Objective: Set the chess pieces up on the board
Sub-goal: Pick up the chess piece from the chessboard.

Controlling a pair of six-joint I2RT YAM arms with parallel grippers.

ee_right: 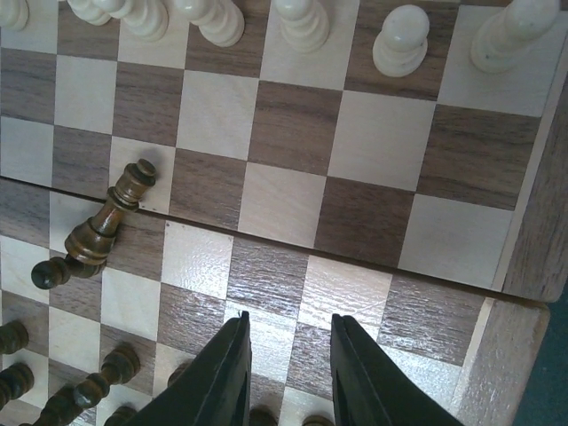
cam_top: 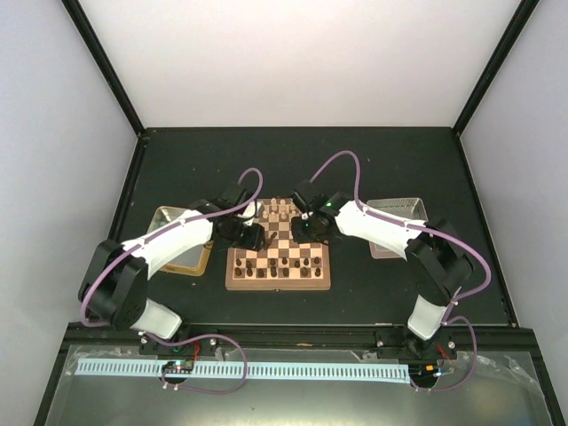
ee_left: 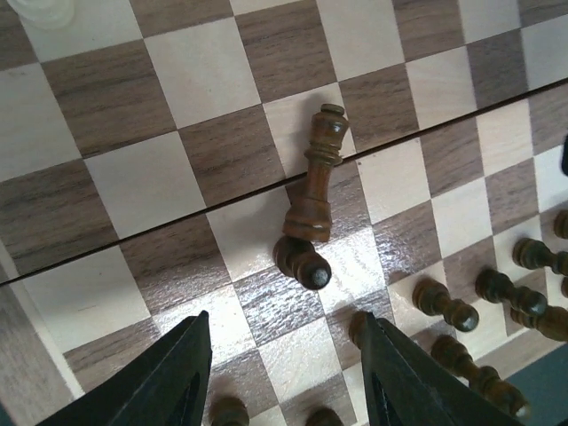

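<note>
The board (cam_top: pixel 278 280) lies at the table's middle. Cream pieces (cam_top: pixel 282 211) stand on its far rows, dark pieces (cam_top: pixel 284 264) on its near rows. In the left wrist view a tall dark piece (ee_left: pixel 318 176) lies tipped over mid-board, leaning on a dark pawn (ee_left: pixel 303 260). It also shows in the right wrist view (ee_right: pixel 108 216). My left gripper (ee_left: pixel 282 337) is open and empty just above the board, short of the pawn. My right gripper (ee_right: pixel 287 327) is open and empty over bare squares near the board's right edge. Cream pieces (ee_right: pixel 302 22) line the far row.
A gold-rimmed tray (cam_top: pixel 163 224) lies left of the board under my left arm. A grey box (cam_top: pixel 394 213) lies to the right under my right arm. Dark pawns (ee_left: pixel 444 306) stand close to my left gripper's right finger.
</note>
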